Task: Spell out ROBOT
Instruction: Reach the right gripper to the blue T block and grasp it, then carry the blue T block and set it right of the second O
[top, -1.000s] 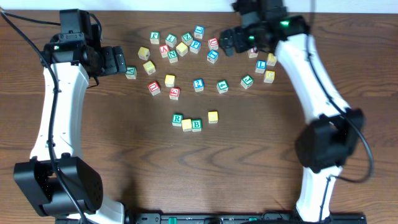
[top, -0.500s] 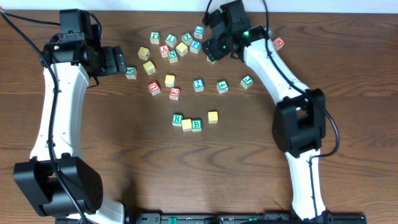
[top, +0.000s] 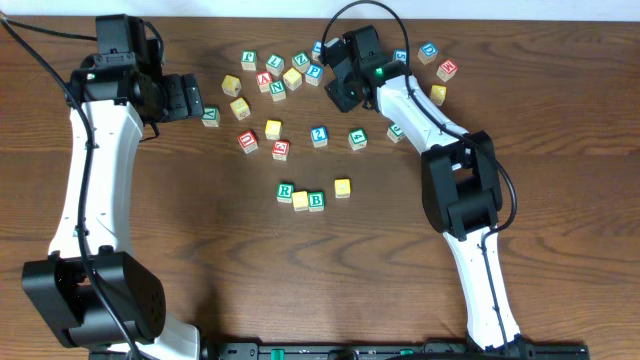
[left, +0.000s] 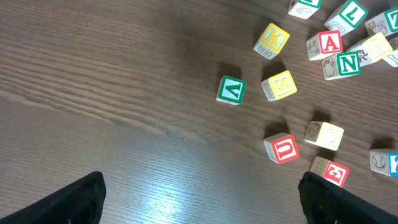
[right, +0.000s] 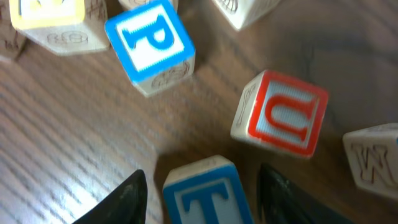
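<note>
Your right end effector (right: 202, 202) has its fingers spread and holds nothing, straddling the blue T block (right: 205, 190) at the far middle of the bench. The block sits squarely between the fingers. Your left end effector (left: 199, 190), likewise spread and empty, hangs well apart at far left.

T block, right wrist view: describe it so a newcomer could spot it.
Start at the bottom edge of the right wrist view, between the two dark fingers. The T block sits there, below both the P block and the U block. It alone shows a blue T; U is red.
</note>
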